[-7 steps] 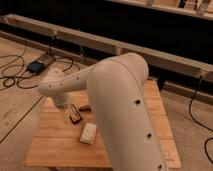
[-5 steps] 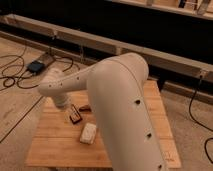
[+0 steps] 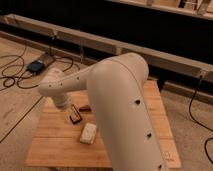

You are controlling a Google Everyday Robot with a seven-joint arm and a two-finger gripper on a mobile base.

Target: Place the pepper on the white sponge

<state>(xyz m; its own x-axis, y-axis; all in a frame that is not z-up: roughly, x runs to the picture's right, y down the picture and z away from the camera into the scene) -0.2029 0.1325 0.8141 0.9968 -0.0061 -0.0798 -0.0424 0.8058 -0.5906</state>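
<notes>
The pepper [image 3: 85,107] is a small reddish piece lying on the wooden table [image 3: 55,145], just right of a dark brown block. The white sponge [image 3: 88,133] is a cream rounded block lying on the table a little in front of the pepper, apart from it. My gripper [image 3: 65,107] is at the end of the white arm, low over the table's left back part, just left of the dark brown block and close to the pepper. The arm's large white body hides the table's middle and right.
A dark brown rectangular block with lighter edges [image 3: 75,114] lies between the gripper and the sponge. Cables and a small dark box [image 3: 36,66] lie on the floor at the left. A long low rail [image 3: 125,47] runs behind the table.
</notes>
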